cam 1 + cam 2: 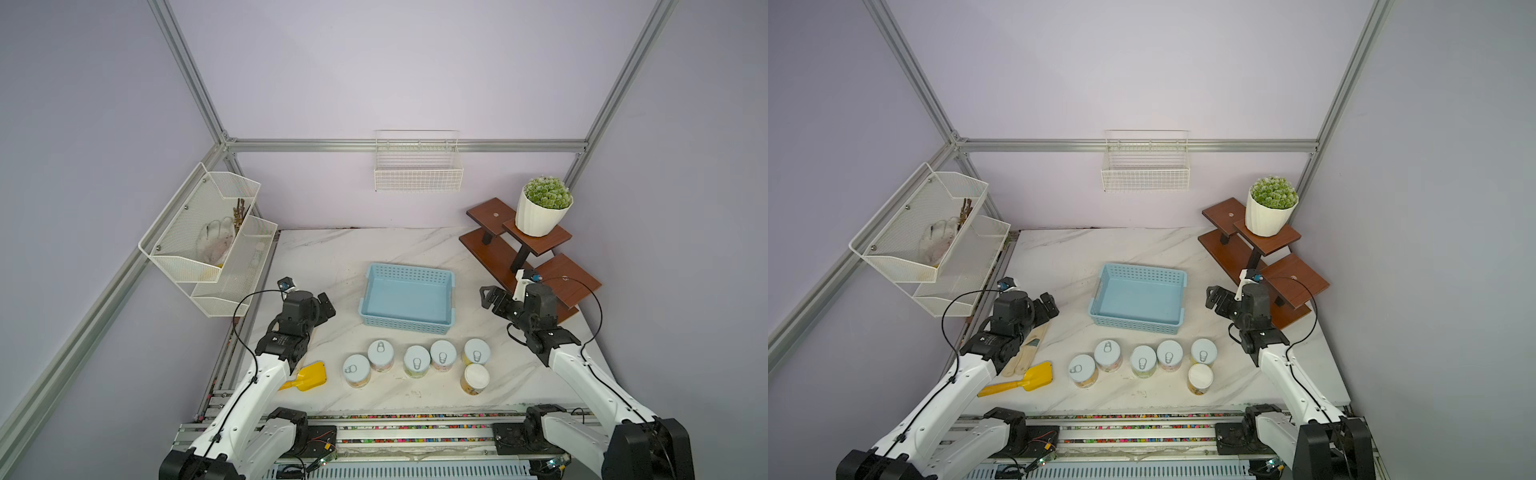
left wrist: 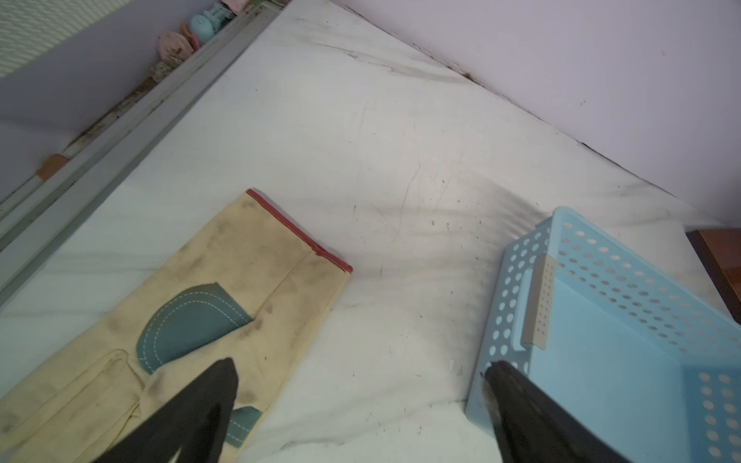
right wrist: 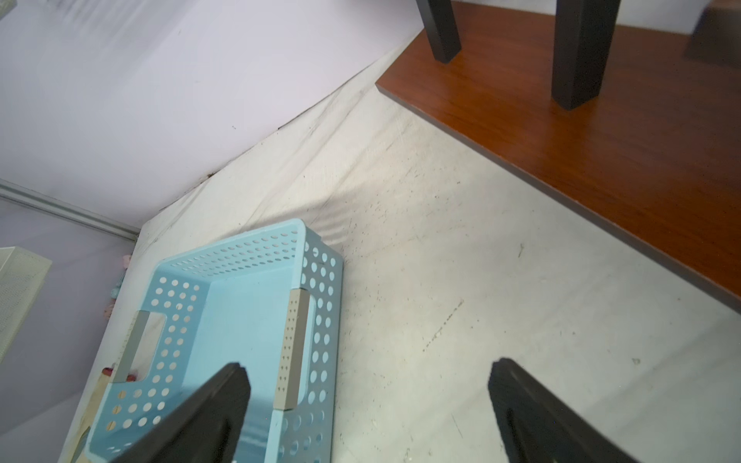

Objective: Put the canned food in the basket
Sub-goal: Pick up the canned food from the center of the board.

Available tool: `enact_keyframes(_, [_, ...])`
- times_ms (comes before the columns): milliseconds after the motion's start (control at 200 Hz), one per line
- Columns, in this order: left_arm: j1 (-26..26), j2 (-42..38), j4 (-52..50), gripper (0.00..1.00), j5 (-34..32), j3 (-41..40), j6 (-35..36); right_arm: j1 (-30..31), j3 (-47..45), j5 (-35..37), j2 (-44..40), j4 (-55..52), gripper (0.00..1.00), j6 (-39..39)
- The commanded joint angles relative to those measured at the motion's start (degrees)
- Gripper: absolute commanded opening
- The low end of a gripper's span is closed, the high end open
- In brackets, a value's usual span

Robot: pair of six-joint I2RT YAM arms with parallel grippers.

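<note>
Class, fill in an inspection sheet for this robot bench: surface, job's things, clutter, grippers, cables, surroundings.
Surface: marble-look tabletop, scuffed, with dark specks.
Job's things: basket empty; six cans upright in front of it, none inside.
Clutter: yellow scoop and soiled glove on the tabletop's left side.
Grippers: left gripper and right gripper open, empty, flanking the basket.
Cables: black cables looped at each wrist, clear of the cans.
Surroundings: mesh racks, wire basket on the back wall, wooden stand with potted plant.
</note>
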Motion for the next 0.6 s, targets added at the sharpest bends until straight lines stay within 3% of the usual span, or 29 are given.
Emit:
enact_keyframes(0, [-4.0,-1.5,-3.7,1.0,4.6,3.6,1.5,-0.5,0.7,-5.6,0.1,-3.7,0.99,0.5])
enact_keyframes(100, [-9.4,-1.1,-5.2,1.0,4.4,5.5,2.6,0.1,0.8,-6.1,0.3,-6.4,0.99,0.2])
enact_keyframes(385, [-20.9,1.8,-3.3,1.0,9.7,4.6,1.9,11.6,-0.1,9.6,-3.3,-19.7,0.99,2.4])
enact_keyframes(595, [-29.7,4.0,-3.2,1.0,5.2,5.1,1.5,18.2,0.8,15.1,-6.1,-29.2,0.99,6.8])
